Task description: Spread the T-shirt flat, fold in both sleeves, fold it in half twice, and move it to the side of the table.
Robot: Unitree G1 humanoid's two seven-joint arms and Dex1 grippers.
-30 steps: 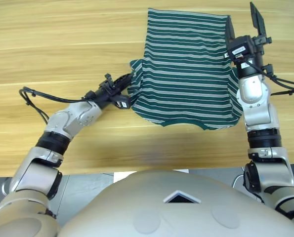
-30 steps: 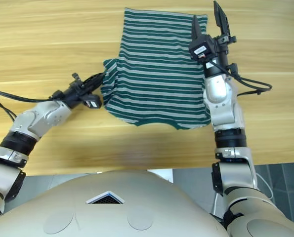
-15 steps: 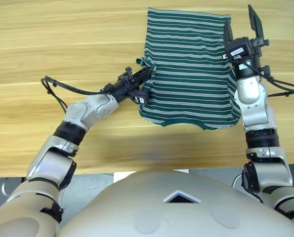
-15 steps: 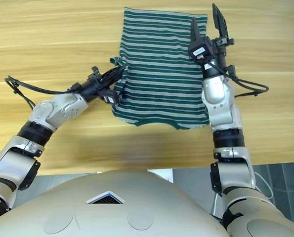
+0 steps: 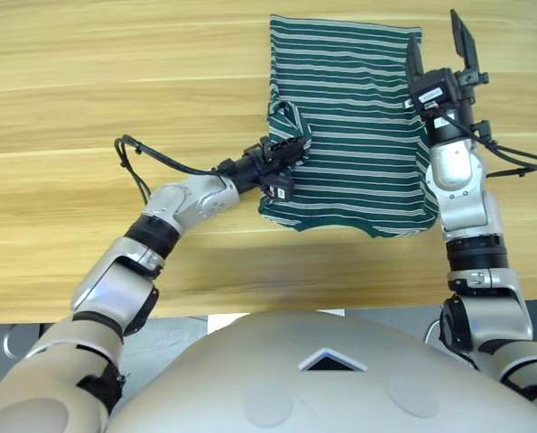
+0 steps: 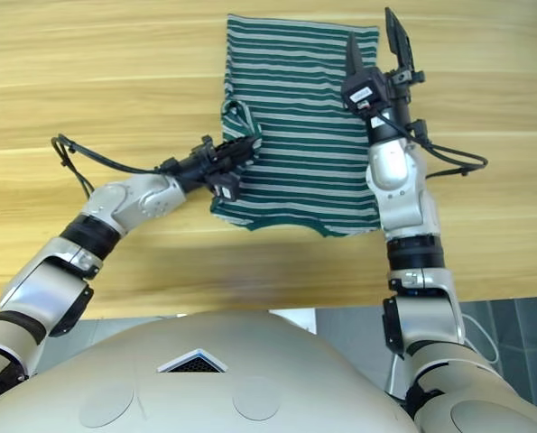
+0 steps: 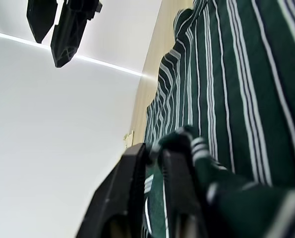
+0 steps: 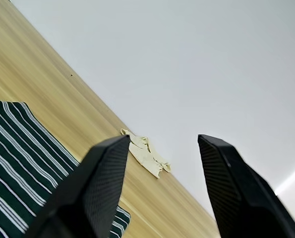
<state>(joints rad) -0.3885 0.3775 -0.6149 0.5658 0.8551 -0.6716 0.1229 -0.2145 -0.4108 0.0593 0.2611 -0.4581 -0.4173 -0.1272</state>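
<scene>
A green T-shirt (image 5: 358,108) with white stripes lies on the wooden table (image 5: 115,81), collar toward me. My left gripper (image 5: 291,153) is shut on the left sleeve (image 5: 284,117), holding it folded inward over the left part of the shirt's body. In the left wrist view the fingers (image 7: 137,173) pinch a bunched fold of striped cloth (image 7: 187,141). My right gripper (image 5: 435,36) stands open above the shirt's right edge, pointing up and away from me, nothing between its fingers (image 8: 97,178). The right sleeve is tucked out of sight beside that arm.
Bare wood stretches to the left of the shirt and along the near edge (image 5: 250,302). A black cable (image 5: 137,167) loops off my left forearm above the table. A small cream scrap (image 8: 145,153) lies at the table's far edge.
My left gripper has moved right with the left sleeve, drawing it from beside the shirt in over the body. The right arm has barely moved.
</scene>
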